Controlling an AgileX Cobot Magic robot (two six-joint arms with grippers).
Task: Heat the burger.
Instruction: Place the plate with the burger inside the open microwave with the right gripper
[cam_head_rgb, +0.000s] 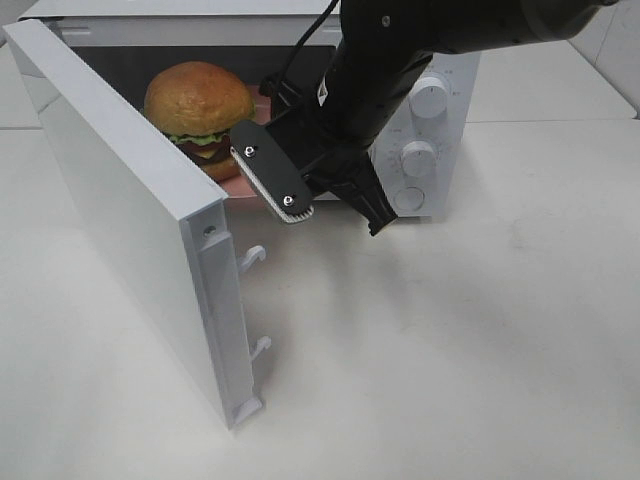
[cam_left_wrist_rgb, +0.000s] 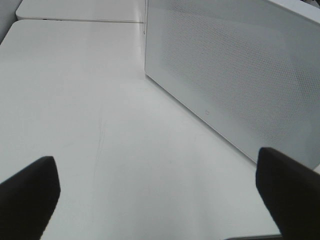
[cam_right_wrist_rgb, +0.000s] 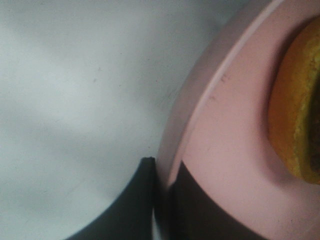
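The burger (cam_head_rgb: 198, 105), with a golden-brown bun, lettuce and cheese, sits on a pink plate (cam_head_rgb: 240, 186) held up at the mouth of the open white microwave (cam_head_rgb: 440, 130). My right gripper (cam_head_rgb: 255, 165) reaches to the opening and is shut on the plate's near rim. In the right wrist view its dark fingers (cam_right_wrist_rgb: 135, 200) pinch the pink rim (cam_right_wrist_rgb: 225, 140), with the edge of the burger (cam_right_wrist_rgb: 295, 115) just beyond. My left gripper (cam_left_wrist_rgb: 160, 200) stands open over the bare table with nothing between its fingertips. It does not show in the exterior view.
The microwave door (cam_head_rgb: 120, 200) swings wide toward the front left, latch hooks (cam_head_rgb: 255, 258) facing right. Its meshed panel (cam_left_wrist_rgb: 230, 75) stands close to the left gripper. Two knobs (cam_head_rgb: 430, 95) sit on the control panel. White table (cam_head_rgb: 480, 350) spreads to the front and right.
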